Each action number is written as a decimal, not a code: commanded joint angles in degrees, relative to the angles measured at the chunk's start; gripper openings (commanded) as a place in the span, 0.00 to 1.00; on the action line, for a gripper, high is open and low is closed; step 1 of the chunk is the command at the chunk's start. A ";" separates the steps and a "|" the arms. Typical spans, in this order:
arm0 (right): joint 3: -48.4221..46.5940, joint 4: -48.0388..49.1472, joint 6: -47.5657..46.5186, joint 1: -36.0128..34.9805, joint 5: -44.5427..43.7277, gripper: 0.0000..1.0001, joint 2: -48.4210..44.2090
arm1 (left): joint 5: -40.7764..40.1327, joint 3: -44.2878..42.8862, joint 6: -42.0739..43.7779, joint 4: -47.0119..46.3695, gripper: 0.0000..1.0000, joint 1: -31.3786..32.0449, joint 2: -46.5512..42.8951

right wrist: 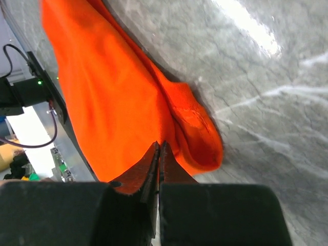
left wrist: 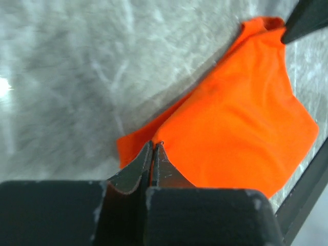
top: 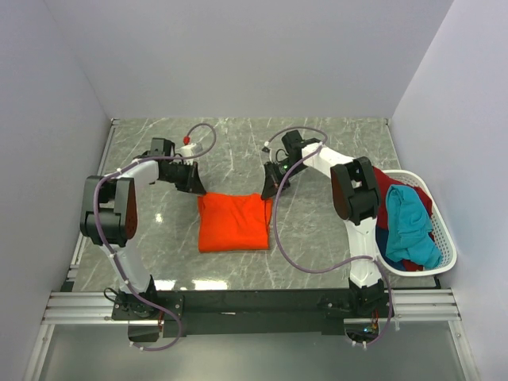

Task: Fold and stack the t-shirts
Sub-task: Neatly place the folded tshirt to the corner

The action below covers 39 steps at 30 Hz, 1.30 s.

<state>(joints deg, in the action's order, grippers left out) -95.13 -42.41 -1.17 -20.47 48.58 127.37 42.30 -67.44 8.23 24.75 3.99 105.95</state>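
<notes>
The table (top: 317, 151) is a grey-green stone-patterned slab with pale veins and glare patches near its front edge. Plain pale walls (top: 238, 55) close it in at 9, 12 and 3 o'clock. A metal rail (top: 254, 305) runs along the 6 o'clock edge and carries the bases of the arms.

There are two arms, one basket and four shirts by colour. One orange shirt (top: 232, 222) lies flat in a folded, roughly square shape at the middle of the table. The white basket (top: 447, 238) sits at 3 to 4 o'clock, well apart from it. It holds three shirts: a teal shirt (top: 409, 222) on top, a dark red shirt (top: 386, 186) under it toward 12 o'clock, and a blue shirt (top: 383, 238) showing at the 9 o'clock side.

The left pincer (top: 194, 184) sits at the 11 o'clock corner of the orange shirt, and the right pincer (top: 268, 189) at its 1 o'clock corner. In each wrist view the two fingers are pressed together with no gap, and the fingertips (left wrist: 146, 159) meet the cloth's edge. I cannot tell whether any cloth is caught between them. Two purple-grey cables (top: 286, 246) loop along the arms, one each.
</notes>
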 commanded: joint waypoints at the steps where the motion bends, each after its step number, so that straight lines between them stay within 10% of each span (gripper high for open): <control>1: 1.79 1.54 -1.03 1.22 -1.90 0.00 -4.67 | -1.43 -1.55 -1.72 -3.30 0.01 -2.14 -2.33; 24: -11.38 8.14 5.39 4.21 -12.54 0.00 4.19 | -8.29 -9.90 -4.98 -9.90 0.01 -3.81 9.36; 30: -14.83 5.23 6.61 5.18 -9.04 0.50 -1.93 | 0.47 -8.42 -7.78 -11.83 0.47 -7.06 2.00; 39: -4.36 17.45 20.85 0.70 6.61 0.31 -7.50 | 11.04 5.20 -26.39 -21.84 0.23 0.04 -9.10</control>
<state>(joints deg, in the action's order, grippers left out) -100.71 -30.63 13.47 -16.56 48.25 119.96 47.70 -65.45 -9.41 8.29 -0.05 96.77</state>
